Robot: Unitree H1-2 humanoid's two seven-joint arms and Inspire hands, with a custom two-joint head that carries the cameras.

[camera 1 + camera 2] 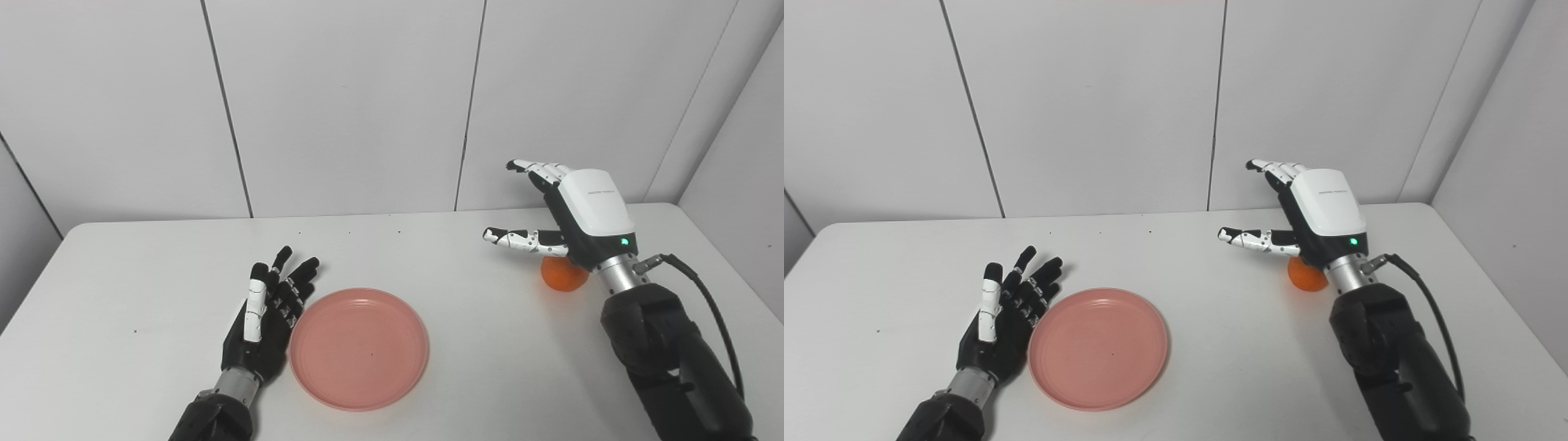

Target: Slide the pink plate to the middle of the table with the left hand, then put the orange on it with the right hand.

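1. I am holding my right hand above the orange, fingers spread and thumb stretched out, gripping nothing. The palm and wrist are covering the top of the fruit, so I am seeing only its lower half and cannot tell whether the hand is touching it.

2. I am resting my left hand open and on its side on the tabletop, fingers apart, its edge lying against the left rim of the plate.

3. The pink plate is sitting a little left of the middle, near the front edge, well apart from the orange on the right side.

4. Risks I am weighing:
   - A round fruit is likely to roll if my fingers are closing off-centre, and it is lying not far from the right edge.
   - With the fruit half hidden under my own wrist, I am judging the grasp partly blind.
   - If my left hand is pushing the plate's rim unevenly, the plate may spin or ride up over my fingers rather than slide.
   - Carrying the orange across while my left hand is lying beside the plate, my two hands may collide.
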